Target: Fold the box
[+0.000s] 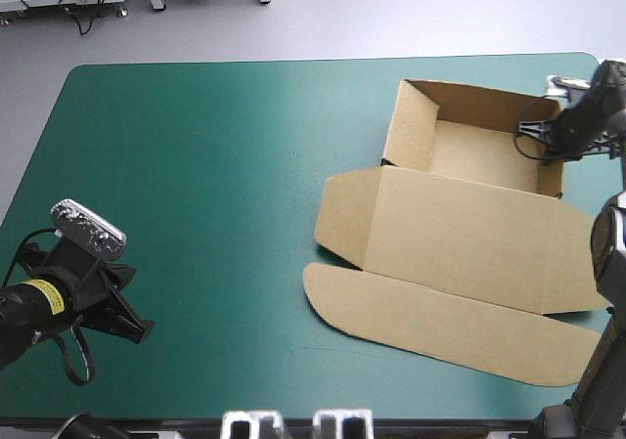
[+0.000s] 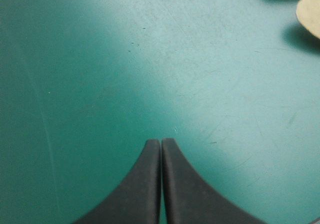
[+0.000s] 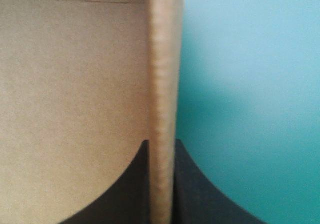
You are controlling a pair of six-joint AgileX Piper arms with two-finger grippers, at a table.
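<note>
Brown board: the box [image 1: 474, 160] sits on the right half of the teal-green cover [image 1: 196, 195]. Its tray end is toward the far edge with walls up. The lid [image 1: 460, 239] lies flat toward the near edge, curved flap [image 1: 440, 327] last. Long axis runs far-to-near, slightly skewed. Right gripper [image 3: 162, 143] is clamped on the tray's right wall [image 3: 162, 59], one finger inside, one outside. Left gripper [image 2: 161, 143] is pressed together and empty over bare cover at the near-left corner (well apart from the box). Right arm is far nearer. My read: the next move hinges on that pinched wall.
</note>
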